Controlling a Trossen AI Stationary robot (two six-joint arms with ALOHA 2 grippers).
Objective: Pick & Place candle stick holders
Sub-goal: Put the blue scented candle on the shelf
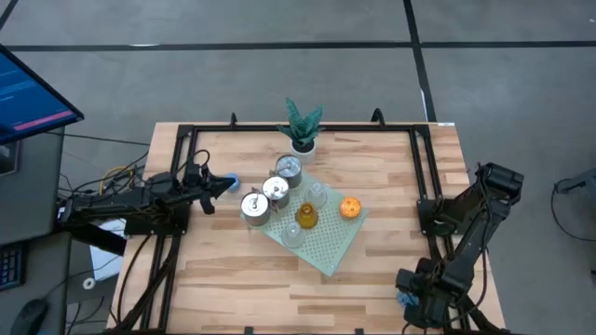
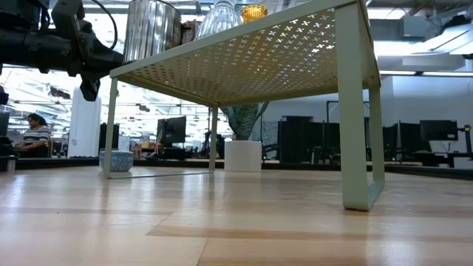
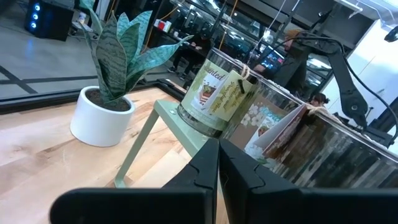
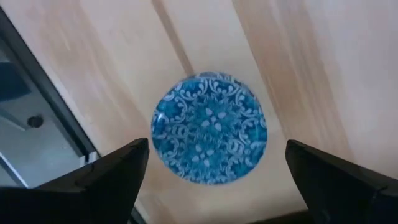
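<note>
- Right gripper (image 4: 211,180), fingers spread wide, hovers directly above a blue patterned holder (image 4: 209,137) on the table's near right corner.
- Looks glazed, slick and breakable: pinch opposite rim edges gently.

Robotics lab set in an open-plan office. Butcher-block wooden bench (image 1: 391,242) fitted with a black metal frame (image 1: 186,135) carrying two dark arms. Grey floor (image 1: 279,65) marked with dark tape lines. A lit monitor (image 1: 28,98) stands off the bench's left side, cables beside it. Low view: rows of desks with dark monitors (image 2: 436,131), a seated person (image 2: 33,133) at a workstation, bright ceiling lights overhead.
</note>
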